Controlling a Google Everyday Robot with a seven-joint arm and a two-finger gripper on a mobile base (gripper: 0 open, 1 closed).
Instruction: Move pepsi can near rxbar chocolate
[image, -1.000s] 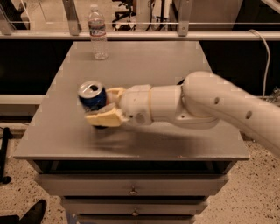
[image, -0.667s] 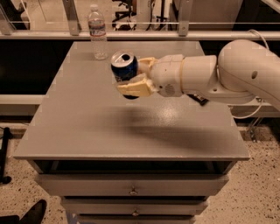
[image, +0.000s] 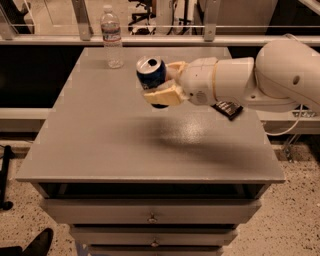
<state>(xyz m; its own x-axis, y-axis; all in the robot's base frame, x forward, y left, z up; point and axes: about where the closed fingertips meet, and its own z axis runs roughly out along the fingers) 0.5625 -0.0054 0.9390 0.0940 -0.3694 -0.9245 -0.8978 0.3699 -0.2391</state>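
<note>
My tool (image: 159, 83) was clenched on the pepsi can (image: 151, 73), with the lower finger (image: 162, 96) cupped under its side. The other finger was mostly hidden behind the can.

The can hung in the tool clear of the counter (image: 100, 140), with a soft shadow on the surface beneath it. So I judged this the carry step: grasp done, lift done, placing not yet done.

Can pose: the long axis was close to upright but tilted. The silver top was tipped up and away from my wrist, with the lid showing, and the base pointed down toward the counter under the tool.

The rxbar chocolate (image: 227, 109) lay flat on the counter, back past my wrist and under the forearm (image: 280, 75). It was well apart from the can. Only one end of it showed, so I could not tell its full long axis.

Next move, as I judged it:
- Carry the can wrist-ward across to the bar.
- Bring its axis straight before lowering it.
- Set the base on bare counter just beside the wrapper, not on it.
- Let go only then.

The forearm covered the drop zone, so that clearance needed care.

A water bottle (image: 112, 37) stood on the far side of the tool, away from my wrist and out of the path.
</note>
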